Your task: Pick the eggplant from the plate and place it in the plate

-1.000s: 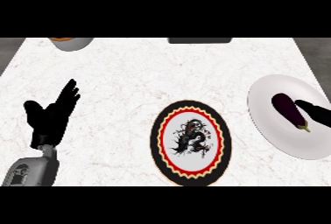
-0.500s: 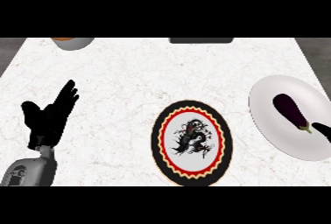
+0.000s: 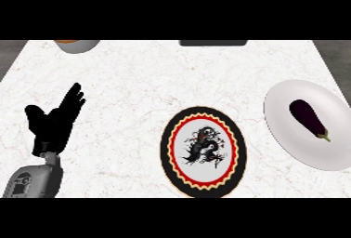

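Our left hand (image 3: pixel 55 123) rests open at nine o'clock on the tabletop (image 3: pixel 158 79), well apart from the eggplant (image 3: pixel 308 118), which lies on the white plate (image 3: pixel 288 135) at three o'clock, long axis eleven-to-five, past the patterned plate (image 3: pixel 204 151).

Eggplant (image 3: pixel 308 118) on white plate (image 3: pixel 288 135) (right); patterned plate (image 3: pixel 204 186) centre; left hand (image 3: pixel 53 122) resting, fingers straight.
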Controlling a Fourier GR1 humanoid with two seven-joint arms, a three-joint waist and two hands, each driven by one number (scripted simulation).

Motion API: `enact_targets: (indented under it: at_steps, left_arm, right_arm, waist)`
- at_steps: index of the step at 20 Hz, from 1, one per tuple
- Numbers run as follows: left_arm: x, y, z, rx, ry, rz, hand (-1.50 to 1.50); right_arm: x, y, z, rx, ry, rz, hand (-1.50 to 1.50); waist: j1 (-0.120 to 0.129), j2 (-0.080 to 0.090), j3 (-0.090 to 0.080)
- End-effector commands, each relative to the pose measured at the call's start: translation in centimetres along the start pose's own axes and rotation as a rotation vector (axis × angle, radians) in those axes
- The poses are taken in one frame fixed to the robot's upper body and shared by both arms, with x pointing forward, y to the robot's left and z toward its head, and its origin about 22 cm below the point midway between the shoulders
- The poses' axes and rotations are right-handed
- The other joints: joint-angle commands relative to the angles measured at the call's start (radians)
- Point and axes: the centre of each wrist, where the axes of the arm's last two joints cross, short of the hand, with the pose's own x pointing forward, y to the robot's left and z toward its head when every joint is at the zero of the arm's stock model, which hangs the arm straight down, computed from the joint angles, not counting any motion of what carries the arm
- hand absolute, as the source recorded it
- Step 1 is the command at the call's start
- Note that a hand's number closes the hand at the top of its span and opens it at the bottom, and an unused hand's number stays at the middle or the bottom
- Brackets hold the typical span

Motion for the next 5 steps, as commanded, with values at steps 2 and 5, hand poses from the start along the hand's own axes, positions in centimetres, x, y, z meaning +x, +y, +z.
enact_targets:
  at_steps: [2,5]
  left_arm:
    - [-0.6,-0.3,0.1,0.009,0.003,-0.014,0.0]
    - [0.0,-0.8,0.0,0.008,-0.002,-0.01,0.0]
  right_arm:
    - [-1.9,-1.7,-2.4,0.001,0.02,0.024,-1.5]
    - [-4.5,-2.7,1.2,0.008,0.046,0.042,-1.5]
  waist:
    - [0.004,0.001,0.0]
    - [0.0,0.0,0.0]
